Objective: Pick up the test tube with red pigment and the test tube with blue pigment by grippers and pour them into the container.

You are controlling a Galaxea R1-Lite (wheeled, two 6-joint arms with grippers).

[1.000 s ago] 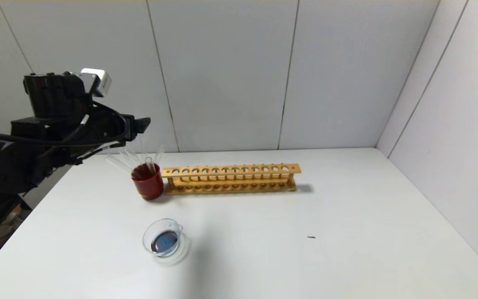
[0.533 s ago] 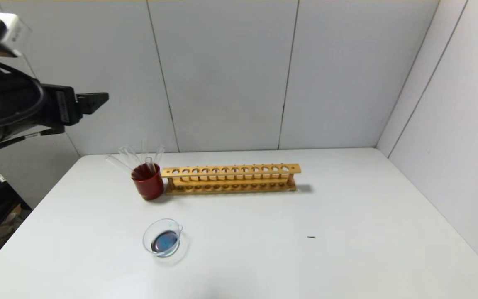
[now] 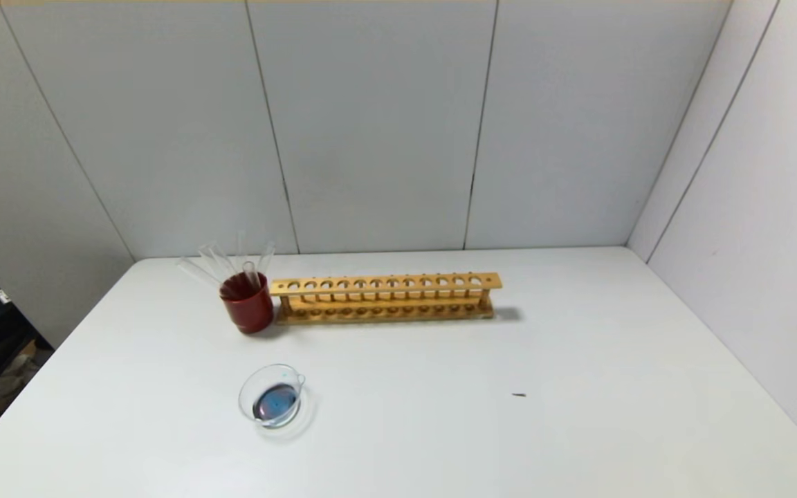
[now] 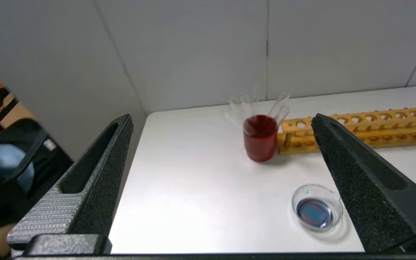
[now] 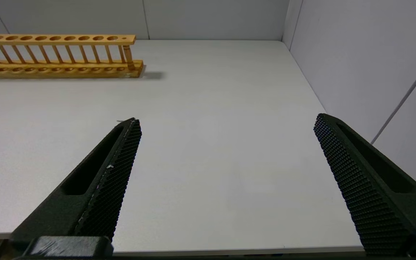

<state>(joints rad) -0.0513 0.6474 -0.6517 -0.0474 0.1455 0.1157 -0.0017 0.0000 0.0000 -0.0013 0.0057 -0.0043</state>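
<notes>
The container (image 3: 245,395) is a shallow clear glass dish on the white table, with a dark blue-purple pool in it. It also shows in the left wrist view as the container (image 4: 296,202). No test tube with red pigment or test tube with blue pigment shows; only clear tubes (image 3: 213,261) lean in a dark red cup (image 3: 248,310). My left gripper (image 4: 221,119) is open and empty, high up at the table's near left and back from the cup (image 4: 259,144). My right gripper (image 5: 226,119) is open and empty over the near right of the table. Neither arm shows in the head view.
A long wooden tube rack (image 3: 385,297) with empty holes stands just right of the cup; its end shows in the right wrist view (image 5: 56,54). A small dark speck (image 3: 519,395) lies right of centre. Wall panels close the back and right sides.
My left arm, which was raised near the cup a second ago, has pulled up and away to the left and left the head view. Nothing on the table has moved.
</notes>
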